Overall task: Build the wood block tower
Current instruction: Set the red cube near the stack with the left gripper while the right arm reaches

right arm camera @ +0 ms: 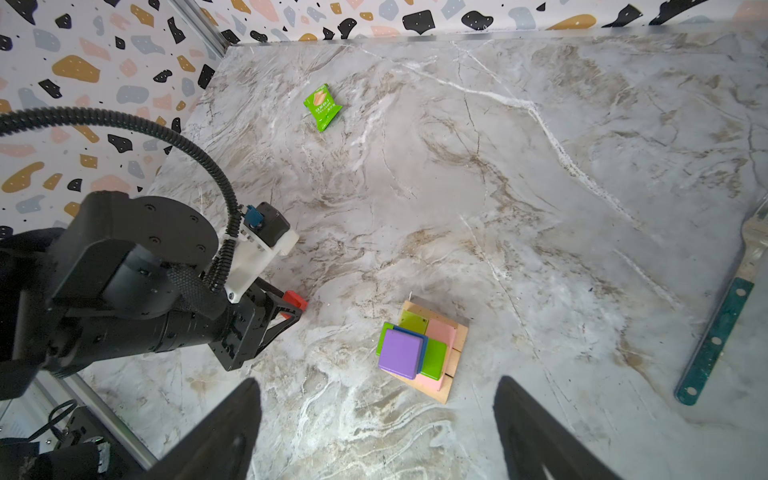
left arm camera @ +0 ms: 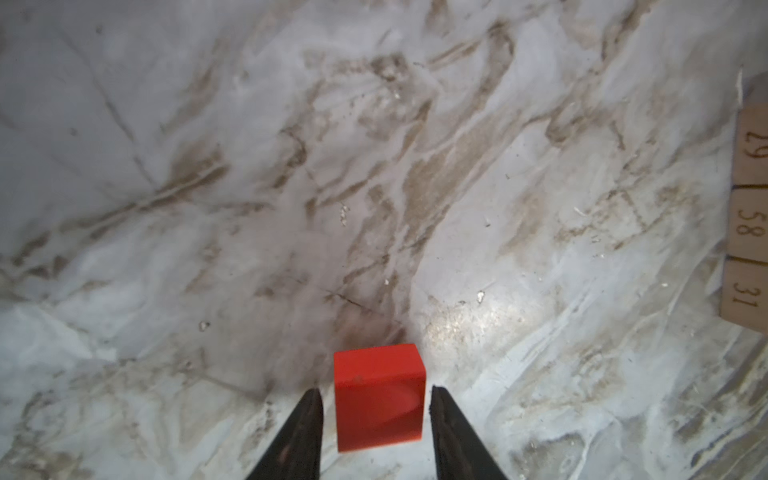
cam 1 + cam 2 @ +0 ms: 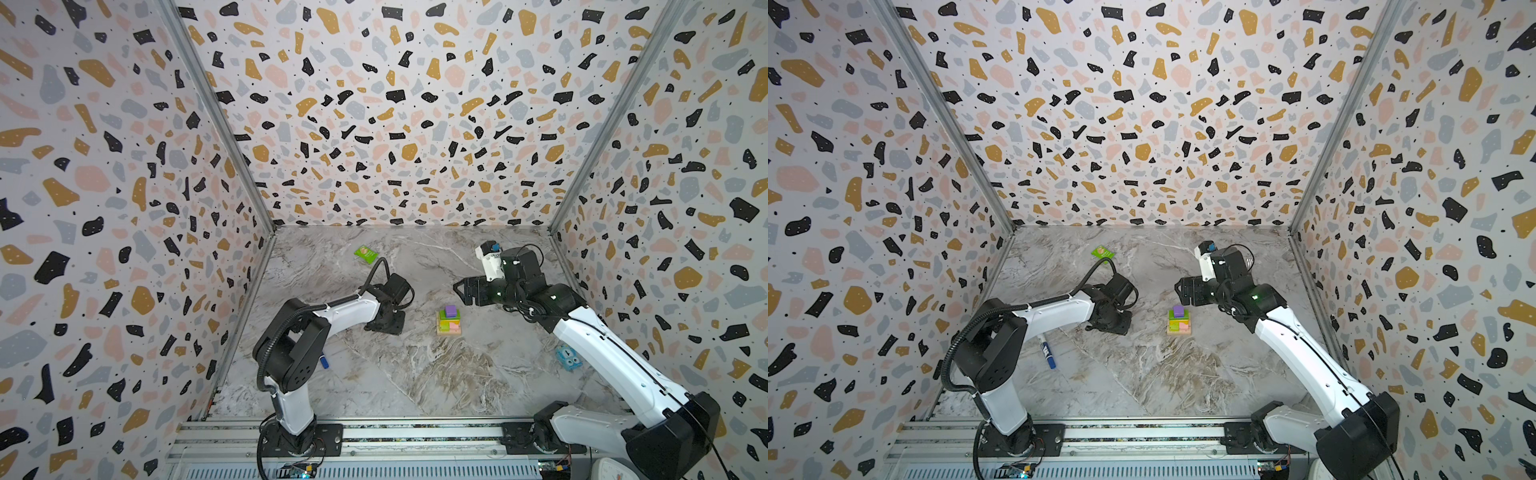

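Observation:
A red cube (image 2: 379,399) rests on the marble between the fingers of my left gripper (image 2: 375,390), with a gap on each side; the gripper is open and low on the table (image 3: 384,326). The right wrist view shows the same red cube (image 1: 294,300) at the left gripper's tips. To its right stands the tower (image 3: 449,322) (image 3: 1179,321) (image 1: 419,349): tan bars lowest, pink and lime above, a purple cube (image 1: 401,353) on top. The tan bar ends (image 2: 748,232) bear numbers. My right gripper (image 3: 459,289) (image 1: 378,380) hovers open and empty above the tower.
A flat green packet (image 3: 365,253) (image 1: 323,106) lies at the back left. A blue-capped marker (image 3: 1047,352) lies by the left arm. A light blue toy (image 3: 568,357) sits front right. A fork with a green handle (image 1: 723,316) lies right of the tower. Patterned walls enclose three sides.

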Robot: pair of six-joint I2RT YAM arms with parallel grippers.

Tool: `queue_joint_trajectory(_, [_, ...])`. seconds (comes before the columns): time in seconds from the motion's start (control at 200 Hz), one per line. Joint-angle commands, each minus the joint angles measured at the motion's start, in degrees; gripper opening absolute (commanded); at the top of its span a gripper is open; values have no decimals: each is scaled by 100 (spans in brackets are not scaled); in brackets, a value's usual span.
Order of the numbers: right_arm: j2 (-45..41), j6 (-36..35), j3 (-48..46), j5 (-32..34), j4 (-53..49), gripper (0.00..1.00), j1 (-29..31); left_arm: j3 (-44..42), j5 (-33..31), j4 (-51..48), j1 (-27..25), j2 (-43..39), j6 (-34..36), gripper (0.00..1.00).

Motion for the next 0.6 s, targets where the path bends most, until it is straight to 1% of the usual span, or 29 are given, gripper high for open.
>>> queue_joint_trajectory(0.0, [-141,337,100,303,-382,87,63,58,-83,-47,-14,-67,27,64])
queue_joint_trajectory(0.035, [-136,384,152,364,-443,87,100,84,-90,-74,-17,-95,47,67])
queue_joint_trajectory(0.14, [-92,427,319,541,-576,87,258,159,-30,-108,17,-192,113,74])
queue_joint_trajectory(0.285, [143,518,609,653,-703,87,614,361,207,-277,229,-302,318,75])
queue_joint_trajectory(0.345, [305,712,768,910,-836,86,865,435,280,-357,392,-406,432,77])
queue_joint_trajectory(0.461, [702,862,1083,1220,-1049,87,1343,510,421,-455,841,-658,654,78])
queue_joint_trajectory(0.596, [1086,970,1272,1342,-1104,86,1680,427,540,-377,1296,-909,860,81])
